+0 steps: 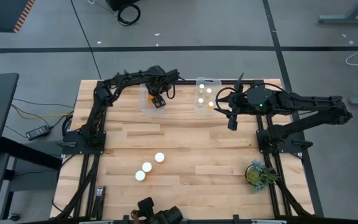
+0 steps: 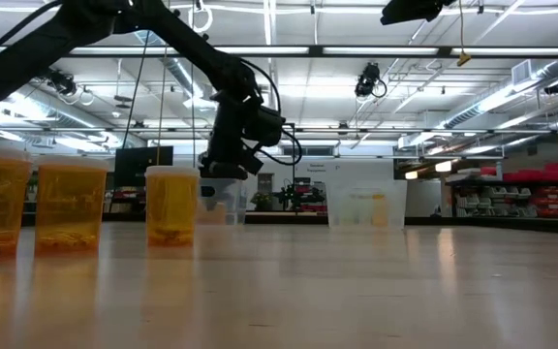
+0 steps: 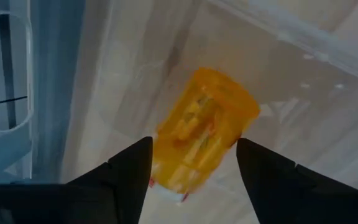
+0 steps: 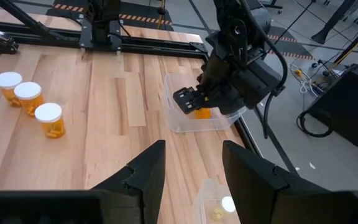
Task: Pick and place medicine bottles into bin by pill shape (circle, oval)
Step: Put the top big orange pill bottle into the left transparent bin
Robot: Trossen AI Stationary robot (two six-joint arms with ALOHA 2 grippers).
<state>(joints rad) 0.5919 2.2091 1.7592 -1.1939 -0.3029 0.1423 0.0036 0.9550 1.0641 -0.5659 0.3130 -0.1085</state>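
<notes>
Two clear bins sit at the far edge of the counter (image 1: 185, 155). The left bin (image 1: 145, 104) holds one amber bottle (image 3: 202, 127), lying on its side on the bin floor, long axis slanted, base pointing away from the left wrist cam & cap end toward it. The left end effector (image 1: 159, 102) hangs right over that bin w/ its fingers (image 3: 126, 171) apart, one on each side of the bottle, not clamped on it. The right bin (image 1: 206, 94) holds approx. four upright bottles, white caps up. Three more bottles (image 1: 149, 167) stand upright in a diagonal row on the counter's near-left part, well apart from both bins. The right end effector (image 1: 232, 122) hovers just beside the right bin, fingers apart, nothing between them. A small potted plant (image 1: 258, 173) sits near the counter's right edge.
</notes>
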